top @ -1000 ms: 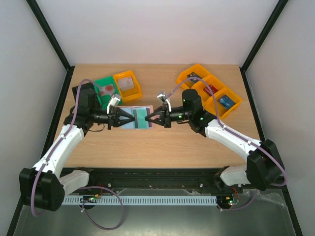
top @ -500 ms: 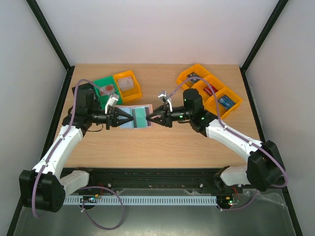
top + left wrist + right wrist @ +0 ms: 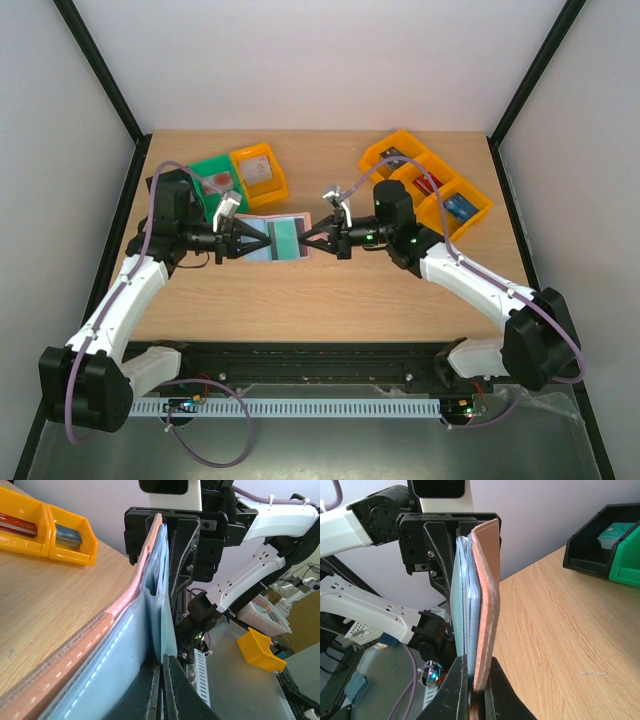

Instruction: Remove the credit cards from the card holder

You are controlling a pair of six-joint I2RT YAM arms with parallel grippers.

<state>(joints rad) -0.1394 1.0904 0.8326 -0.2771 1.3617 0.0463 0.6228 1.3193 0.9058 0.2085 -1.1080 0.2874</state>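
I record the card holder point(image 3: 486, 605) as tan-brown outside with pale stitching and light blue inside. The card point(image 3: 285, 238) is teal. My left claw point(image 3: 262, 240) and right claw point(image 3: 310, 240) are black. One bin point(image 3: 262, 172) is orange-yellow, another bin point(image 3: 212, 178) green. The surface point(image 3: 330, 290) is light wood-grain.

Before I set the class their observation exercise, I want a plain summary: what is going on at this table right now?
The left arm and right arm hold the opened card holder between them over the table, its light blue inside facing up. The left arm's jaws are shut near its middle, and the right arm's jaws are shut on its right end. A teal card sits in the holder and is not yet pulled out.
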